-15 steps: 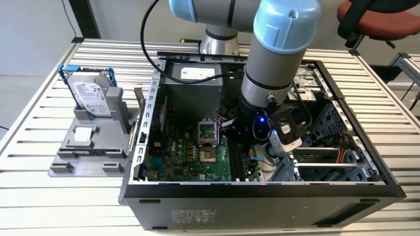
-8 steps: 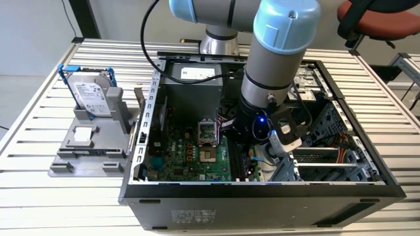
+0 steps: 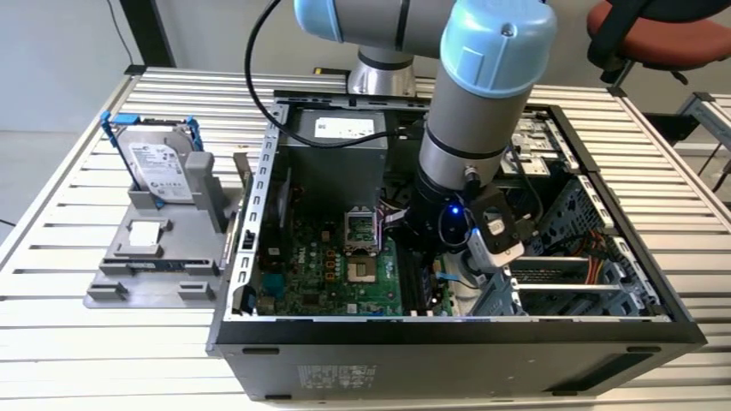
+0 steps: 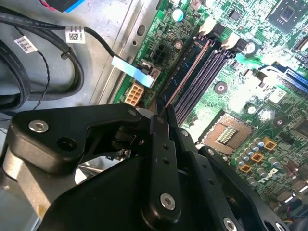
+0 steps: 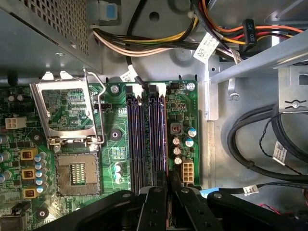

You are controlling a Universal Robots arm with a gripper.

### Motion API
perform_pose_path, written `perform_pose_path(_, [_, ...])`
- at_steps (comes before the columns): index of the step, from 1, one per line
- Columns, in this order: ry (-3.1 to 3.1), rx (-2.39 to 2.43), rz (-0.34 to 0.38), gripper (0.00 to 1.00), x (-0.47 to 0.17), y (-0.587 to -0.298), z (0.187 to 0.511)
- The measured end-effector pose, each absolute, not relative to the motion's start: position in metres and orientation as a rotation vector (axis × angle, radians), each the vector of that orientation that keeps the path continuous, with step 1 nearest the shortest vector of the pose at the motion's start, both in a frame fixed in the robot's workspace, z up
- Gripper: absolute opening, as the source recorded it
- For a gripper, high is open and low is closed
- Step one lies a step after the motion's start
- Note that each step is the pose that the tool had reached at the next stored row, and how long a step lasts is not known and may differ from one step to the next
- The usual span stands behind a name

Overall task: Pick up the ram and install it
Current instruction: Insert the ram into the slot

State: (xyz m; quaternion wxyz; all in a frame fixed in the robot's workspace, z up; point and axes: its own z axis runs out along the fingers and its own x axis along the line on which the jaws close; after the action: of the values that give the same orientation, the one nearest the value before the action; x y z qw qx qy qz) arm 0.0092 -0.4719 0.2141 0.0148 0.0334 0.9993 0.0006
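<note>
step in hand: seating. my gripper [image 4: 161, 111], low in the second wrist view, has its jaws closed on the ram [image 4: 185, 77], on edge over the outermost motherboard slot [image 5: 163, 137]. i judge next needs straight, aligned downward pressure.

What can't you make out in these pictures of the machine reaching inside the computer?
Second wrist view: the ram shows at a slant, so any label on it cannot be read.
Both wrist views: the tool covers the ram's near end, so whether it is fully seated is unclear.
Exterior view: the arm's wrist blocks where the tool meets the motherboard.
Exterior view: a grey stand hides the lower part of the hard drive.
</note>
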Motion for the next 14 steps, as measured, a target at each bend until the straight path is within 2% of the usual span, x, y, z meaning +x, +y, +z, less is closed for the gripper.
perform_pose_path(6, [3.110,0.104,0.002,0.00,0.009,-0.472,0.214])
perform_pose_path(7, [3.110,0.104,0.003,1.00,0.009,-0.472,0.214])
perform_pose_path(10, [3.110,0.104,0.003,1.00,0.009,-0.472,0.216])
perform_pose_path(14, [3.110,0.105,0.002,1.00,0.009,-0.472,0.237])
